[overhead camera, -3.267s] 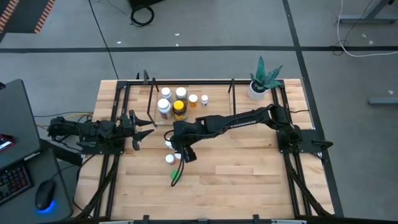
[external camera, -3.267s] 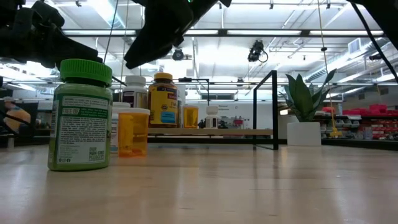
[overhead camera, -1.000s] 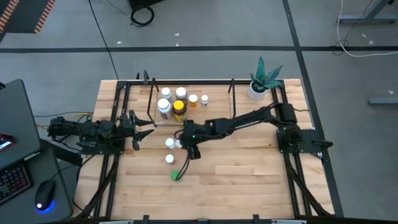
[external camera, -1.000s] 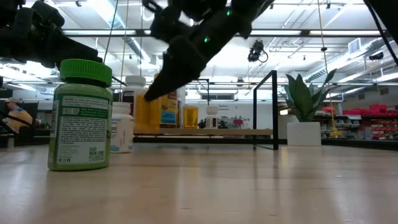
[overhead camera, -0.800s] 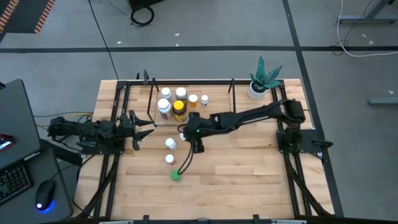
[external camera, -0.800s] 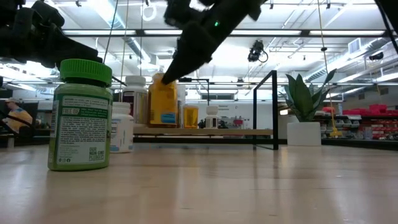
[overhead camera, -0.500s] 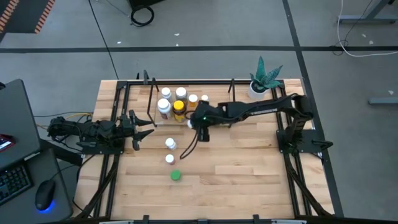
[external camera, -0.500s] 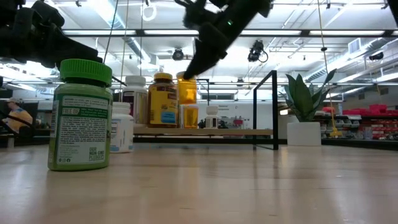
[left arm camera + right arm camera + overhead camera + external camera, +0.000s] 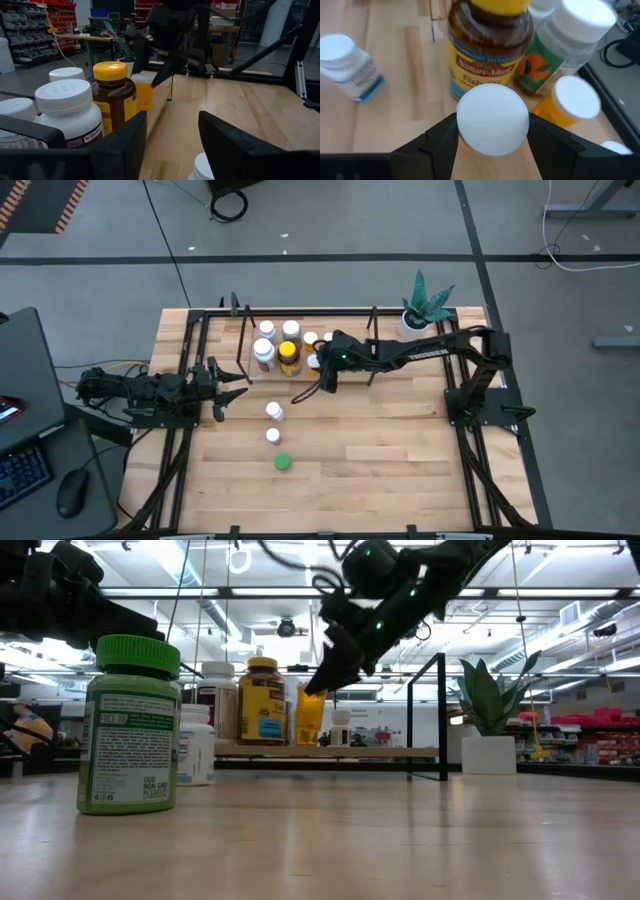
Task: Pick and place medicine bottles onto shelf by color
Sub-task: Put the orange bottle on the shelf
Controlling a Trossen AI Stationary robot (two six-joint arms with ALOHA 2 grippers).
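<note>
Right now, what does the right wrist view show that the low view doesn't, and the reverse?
Only the right wrist view shows the white cap of the orange bottle gripped between the right gripper fingers, and the brown bottle's label up close.

Only the low view shows the green bottle standing on the table, the potted plant, and the shelf frame from the side.

Both show the held orange bottle beside the brown yellow-capped one.
</note>
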